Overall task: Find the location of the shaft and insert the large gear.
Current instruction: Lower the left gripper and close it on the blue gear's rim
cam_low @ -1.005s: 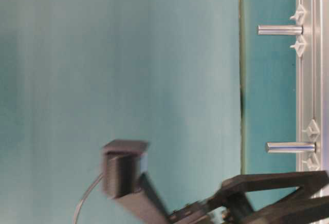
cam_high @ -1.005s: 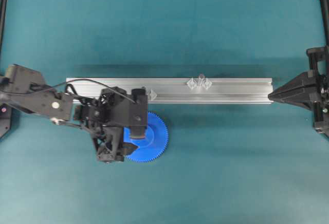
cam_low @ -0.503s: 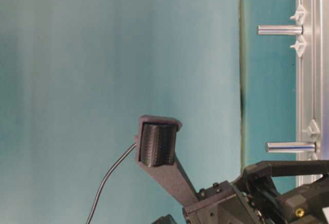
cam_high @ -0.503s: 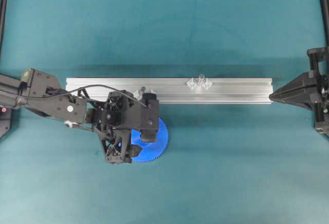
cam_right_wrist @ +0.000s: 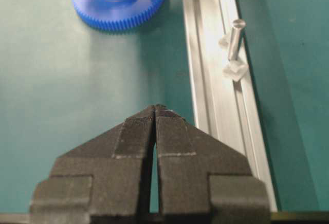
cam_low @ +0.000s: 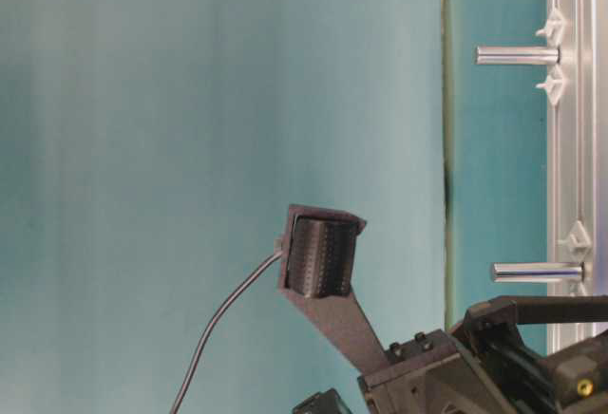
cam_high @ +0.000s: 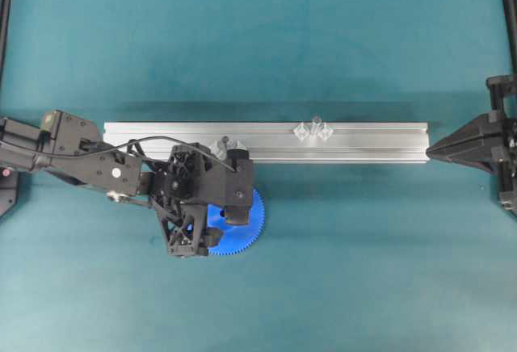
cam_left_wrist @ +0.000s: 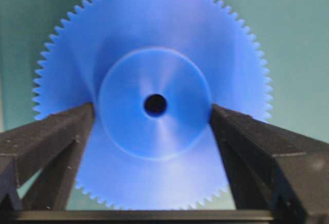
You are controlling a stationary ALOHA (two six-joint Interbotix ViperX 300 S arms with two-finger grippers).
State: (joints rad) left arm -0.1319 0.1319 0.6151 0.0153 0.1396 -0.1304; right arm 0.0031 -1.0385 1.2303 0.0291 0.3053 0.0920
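Blue plastic fills the left wrist view: the large gear lies flat on the table, just beside the near edge of the aluminium rail, with its raised hub and centre hole facing up. The left pincer straddles that hub, one finger at each flank, apparently touching it; whether they already squeeze or only rest against it I cannot tell. Taking the hub rather than the toothed rim makes sense, since it would leave the hole clear and the disc level for threading onto a pin.

On the rail, the shaft stands upright between its two clear brackets, well apart from the gear and further along to the right in the overhead view. A second pin with brackets sits close to the left arm.

At the rail's far end, the right pincer has its tips pressed together on nothing, parked out of the way
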